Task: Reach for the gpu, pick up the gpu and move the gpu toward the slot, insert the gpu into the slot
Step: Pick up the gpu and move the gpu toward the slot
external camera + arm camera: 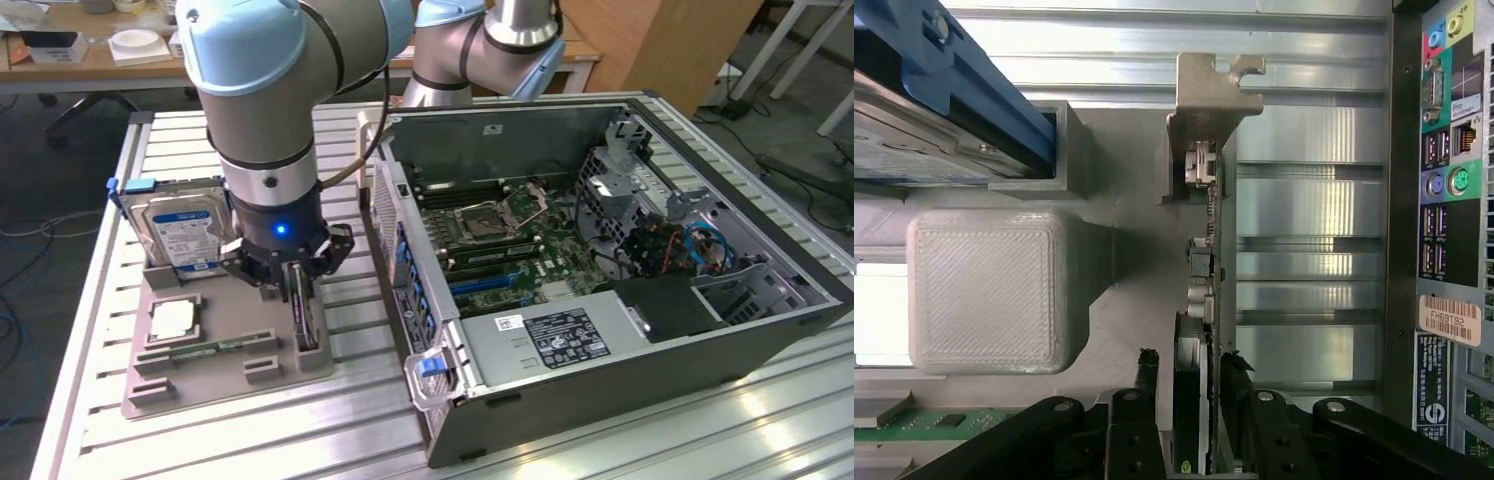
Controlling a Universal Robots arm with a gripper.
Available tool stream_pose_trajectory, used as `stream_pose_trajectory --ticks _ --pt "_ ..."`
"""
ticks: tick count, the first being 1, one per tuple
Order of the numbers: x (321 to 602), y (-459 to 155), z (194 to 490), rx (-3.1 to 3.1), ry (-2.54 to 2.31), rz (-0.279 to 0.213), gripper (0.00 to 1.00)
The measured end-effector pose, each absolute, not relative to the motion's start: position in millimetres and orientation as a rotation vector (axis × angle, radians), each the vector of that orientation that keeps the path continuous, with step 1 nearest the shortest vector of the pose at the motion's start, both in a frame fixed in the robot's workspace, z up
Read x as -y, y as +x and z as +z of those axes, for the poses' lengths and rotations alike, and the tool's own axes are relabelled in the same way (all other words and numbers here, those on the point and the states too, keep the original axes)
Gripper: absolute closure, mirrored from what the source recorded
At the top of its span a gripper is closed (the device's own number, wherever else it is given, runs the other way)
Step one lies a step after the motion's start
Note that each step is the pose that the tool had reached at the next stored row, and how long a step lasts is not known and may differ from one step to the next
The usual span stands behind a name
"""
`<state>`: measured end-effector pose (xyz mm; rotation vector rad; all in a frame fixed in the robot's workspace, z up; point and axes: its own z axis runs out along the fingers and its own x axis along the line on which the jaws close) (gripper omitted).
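The hand [1187, 362], narrowly open, straddles the gpu [1201, 240], which stands on edge in the grey holder [214, 390], on the exterior view's left of the case [641, 345]. A good grasp needs centred pads and a square close.

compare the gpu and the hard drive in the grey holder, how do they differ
The gpu is a thin dark card with a silvery bracket; the hard drive is a thicker silver box with a blue label. The end effector straddles the gpu; the hard drive stands untouched. Both are propped in the grey holder.
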<state>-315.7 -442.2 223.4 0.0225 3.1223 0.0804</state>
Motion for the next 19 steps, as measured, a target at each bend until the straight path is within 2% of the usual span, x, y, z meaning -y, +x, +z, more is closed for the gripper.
stream_pose_trajectory --ticks 2,3,19 --pt "442.2 -315.7 223.3 -3.122 0.022 0.081 0.63" --pt "442.2 -315.7 223.4 -3.122 0.022 0.081 0.69" --pt "442.2 -315.7 223.3 -3.122 0.023 0.085 0.74"
